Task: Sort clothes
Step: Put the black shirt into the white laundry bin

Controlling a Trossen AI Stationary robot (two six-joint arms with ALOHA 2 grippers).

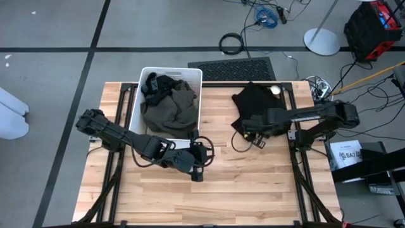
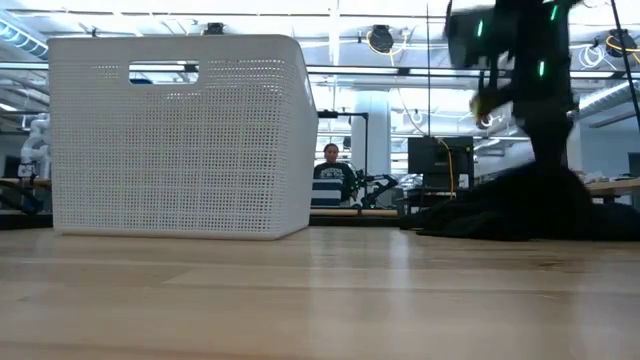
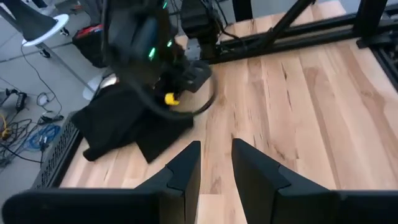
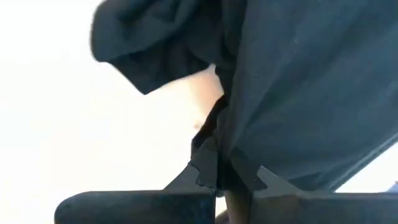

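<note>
Overhead, the white bin (image 1: 142,88) is holding the olive garment (image 1: 169,111) and a black one (image 1: 161,83), while another black garment (image 1: 256,101) is lying on the table well to the bin's right. The right gripper (image 1: 248,132) is sitting at that garment's near edge; the left gripper (image 1: 197,166) is waiting just in front of the bin.

From table height, the dark heap (image 2: 525,215) is lying right of the bin under a blurred arm.

Through the left wrist, its fingers (image 3: 186,168) are standing slightly apart, holding nothing.

Through the right wrist, the fingers (image 4: 208,163) are pressing together on dark cloth, seemingly only a thin fold. Lifting by so little is risking a slip, or the trailing cloth snagging on the bin's rim.
</note>
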